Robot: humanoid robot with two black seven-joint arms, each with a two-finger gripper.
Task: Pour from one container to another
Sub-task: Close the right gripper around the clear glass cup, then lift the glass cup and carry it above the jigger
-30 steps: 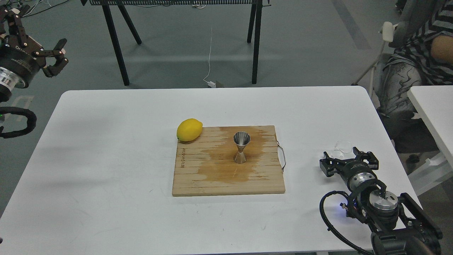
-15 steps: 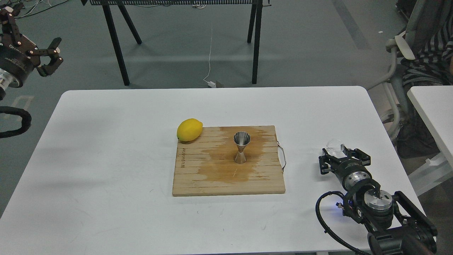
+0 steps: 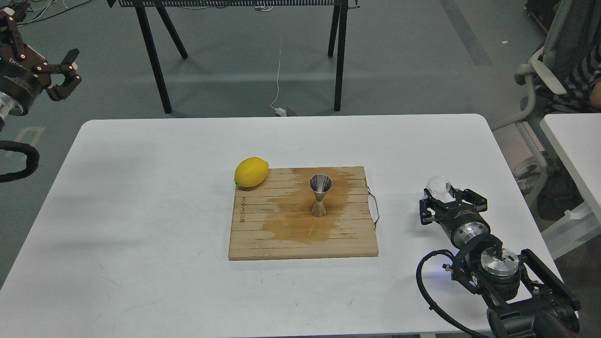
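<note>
Carrying glass cup [image 3: 440,186] level toward jigger [image 3: 320,195] is step in hand, I judge; keep mouth up until cup is over jigger, then tip slowly. Cup sits in right gripper [image 3: 446,197], above table [image 3: 141,188] right of board [image 3: 300,216], fingers clamped on it. Cup looks tilted, axis hard to tell. Jigger upright on board, axis vertical, mouth up. Left gripper [image 3: 63,75] off table, fingers apart.

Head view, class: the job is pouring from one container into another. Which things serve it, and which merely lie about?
Serve the job:
glass cup
jigger
right gripper, at the cup

Lying about:
lemon
cutting board
left gripper, raised off the table
</note>
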